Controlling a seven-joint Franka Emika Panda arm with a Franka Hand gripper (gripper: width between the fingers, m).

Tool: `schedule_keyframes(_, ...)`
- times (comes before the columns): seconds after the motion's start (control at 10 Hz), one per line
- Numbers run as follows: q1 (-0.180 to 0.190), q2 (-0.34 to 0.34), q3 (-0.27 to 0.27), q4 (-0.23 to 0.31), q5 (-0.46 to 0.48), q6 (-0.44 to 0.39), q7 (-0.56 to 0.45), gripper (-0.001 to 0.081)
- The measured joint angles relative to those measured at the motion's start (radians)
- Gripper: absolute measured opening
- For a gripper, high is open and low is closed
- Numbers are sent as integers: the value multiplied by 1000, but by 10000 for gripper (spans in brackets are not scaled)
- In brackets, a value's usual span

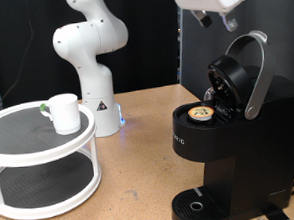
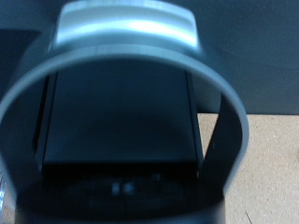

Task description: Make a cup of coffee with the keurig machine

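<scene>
From the exterior view I see the keurig machine [image 1: 224,135] on the right side of the wooden table [image 1: 139,141], its hinged lid [image 1: 235,77] swung up and open, with the grey handle band [image 1: 255,73] arching over it. A coffee pod [image 1: 200,114] with a tan top sits in the open chamber. My gripper [image 1: 213,16] hangs at the top of the frame, just above the raised handle band and apart from it; I cannot tell from here whether its fingers are spread or closed. The cup [image 1: 63,112] stands upright on the upper tier of a round white two-tier rack [image 1: 40,162] at the left, well apart from the machine. My own white robot arm [image 1: 88,53] stands behind the rack.

In the wrist view I get a blurred close look at the grey handle band [image 2: 126,37] curving around the black machine body [image 2: 117,121]; no fingers show in it
</scene>
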Motion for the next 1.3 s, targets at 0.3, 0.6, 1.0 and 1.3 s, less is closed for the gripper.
schedule_keyframes(0.3, 5, 3, 53, 4, -2, 32, 73, 798)
schedule_keyframes(0.6, 5, 17, 98, 11, -5, 76, 129, 798)
schedule_keyframes(1.0, 5, 56, 149, 36, -23, 123, 190, 401)
schedule_keyframes(1.3, 5, 73, 171, 52, -28, 136, 204, 74)
